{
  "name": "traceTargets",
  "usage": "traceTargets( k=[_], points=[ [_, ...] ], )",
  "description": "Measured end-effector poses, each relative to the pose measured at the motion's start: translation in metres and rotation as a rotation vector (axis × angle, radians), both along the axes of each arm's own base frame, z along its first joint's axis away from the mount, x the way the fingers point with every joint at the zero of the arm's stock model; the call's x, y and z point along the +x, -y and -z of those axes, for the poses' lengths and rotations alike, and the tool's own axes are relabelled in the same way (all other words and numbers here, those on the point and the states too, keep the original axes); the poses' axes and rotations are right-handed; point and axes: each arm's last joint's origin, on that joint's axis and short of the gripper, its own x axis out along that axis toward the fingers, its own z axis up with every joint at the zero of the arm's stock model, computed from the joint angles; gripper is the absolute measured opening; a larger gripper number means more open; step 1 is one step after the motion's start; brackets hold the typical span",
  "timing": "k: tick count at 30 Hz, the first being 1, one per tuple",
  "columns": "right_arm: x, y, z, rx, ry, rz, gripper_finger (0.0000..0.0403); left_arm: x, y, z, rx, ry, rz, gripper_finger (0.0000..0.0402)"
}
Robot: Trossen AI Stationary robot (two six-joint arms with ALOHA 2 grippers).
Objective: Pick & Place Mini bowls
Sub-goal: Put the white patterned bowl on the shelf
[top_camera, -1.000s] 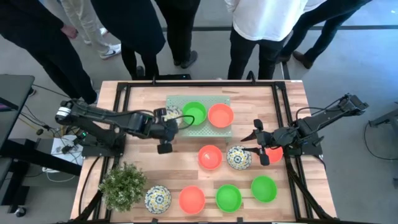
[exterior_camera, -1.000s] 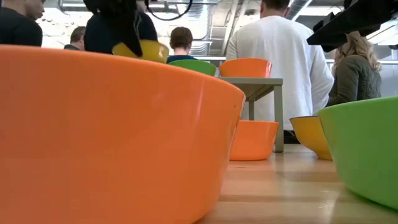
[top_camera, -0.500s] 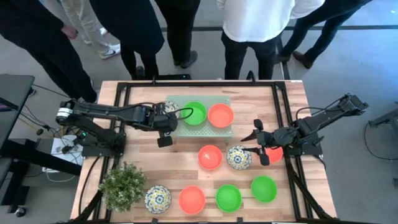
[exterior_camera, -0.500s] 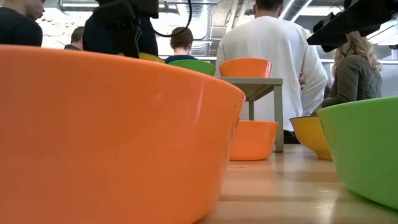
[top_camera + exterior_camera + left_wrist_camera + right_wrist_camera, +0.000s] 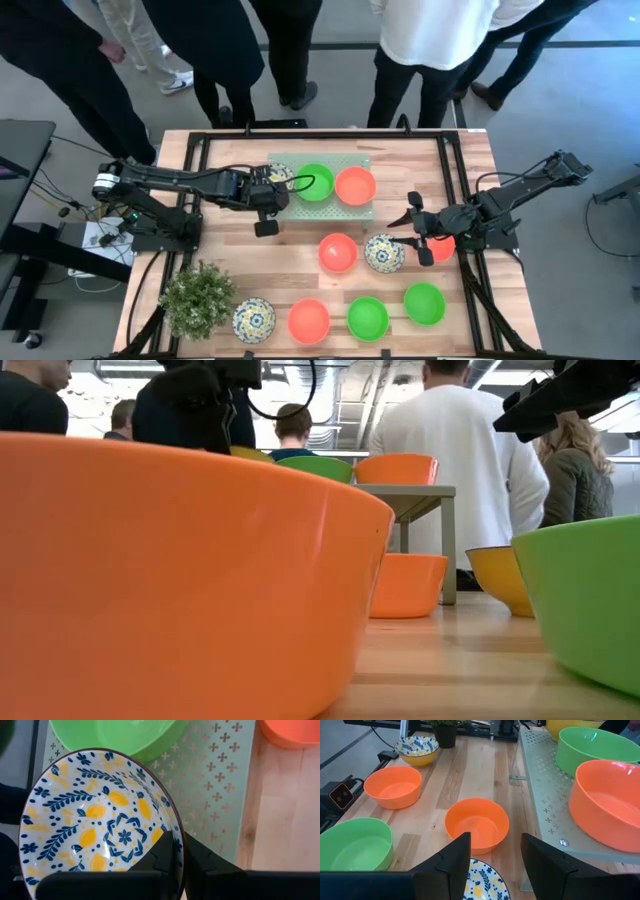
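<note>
My left gripper (image 5: 268,193) is shut on a white bowl with a blue-yellow floral pattern (image 5: 278,178), at the left end of the pale green mat (image 5: 322,160). A green bowl (image 5: 314,183) and an orange bowl (image 5: 354,185) stand on that mat. My right gripper (image 5: 413,231) is open and hovers near the table's right side, beside another floral bowl (image 5: 384,253) and above an orange bowl (image 5: 441,246). In the right wrist view its fingers (image 5: 492,865) straddle empty air above that floral bowl (image 5: 482,887). My left gripper holds the floral bowl by its rim (image 5: 176,845), on the side toward the arm. One finger (image 5: 162,855) is inside the bowl and the other (image 5: 202,862) outside. The bowl sits upright over the mat (image 5: 220,795); whether its base touches the mat, I cannot tell.
More bowls stand on the wood: orange (image 5: 338,252), floral (image 5: 254,320), orange (image 5: 308,320), green (image 5: 367,318) and green (image 5: 424,303). A bushy plant (image 5: 198,298) fills the near left corner. The mat is a raised shelf. People stand along the far edge.
My left gripper has carried the floral bowl a little toward the far edge and downward, from above the level of the green bowl's rim to about level with it at the mat's left end. Its hold on the bowl stays the same.
</note>
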Motion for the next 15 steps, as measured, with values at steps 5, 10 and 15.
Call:
traceTargets(
  k=[5,10,15],
  points=[
    [0.0000,0.0000,0.0000,0.000,0.000,0.000,0.0169,0.0012,0.0002,-0.0003,-0.004,0.012,0.004,0.0020],
    [0.0000,0.0000,0.0000,0.000,0.000,0.000,0.0169,0.0013,0.0003,0.0001,-0.006,0.011,0.005,0.0030],
    [0.0000,0.0000,0.0000,0.000,0.000,0.000,0.0169,0.0015,0.0001,0.0004,-0.002,0.011,0.001,0.0054]
  ],
)
